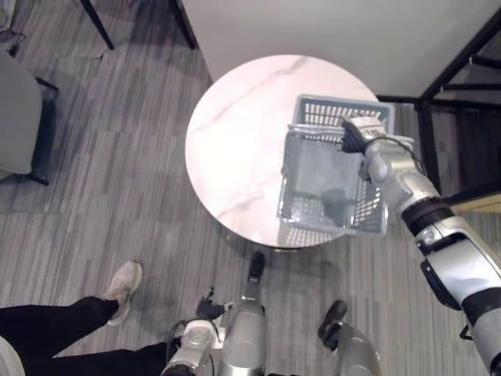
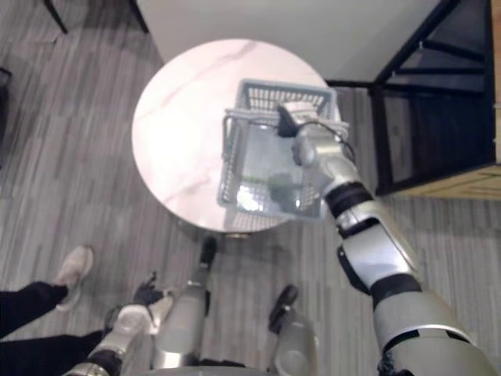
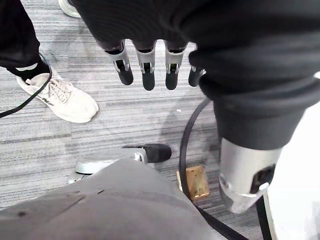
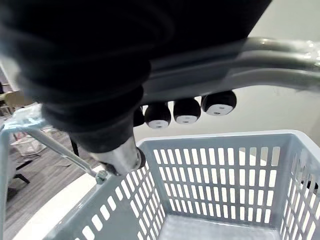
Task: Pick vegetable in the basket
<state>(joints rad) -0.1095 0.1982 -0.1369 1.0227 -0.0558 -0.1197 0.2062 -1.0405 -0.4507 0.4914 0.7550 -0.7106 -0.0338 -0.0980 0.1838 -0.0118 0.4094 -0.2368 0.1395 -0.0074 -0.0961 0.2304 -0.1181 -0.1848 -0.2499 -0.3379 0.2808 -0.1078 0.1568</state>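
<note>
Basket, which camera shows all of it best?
The left eye view: the whole basket shows from above, over the round table's edge, held by the right hand. The right eye view shows much the same. The right wrist view shows slotted walls and the gripped handle close up.

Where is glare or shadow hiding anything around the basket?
Left eye view: the table is brightly lit, its veins still readable; the floor of the basket lies partly in dark shade. Right wrist view: bright glints on the handle held by the right hand; the slotted walls are evenly lit.
</note>
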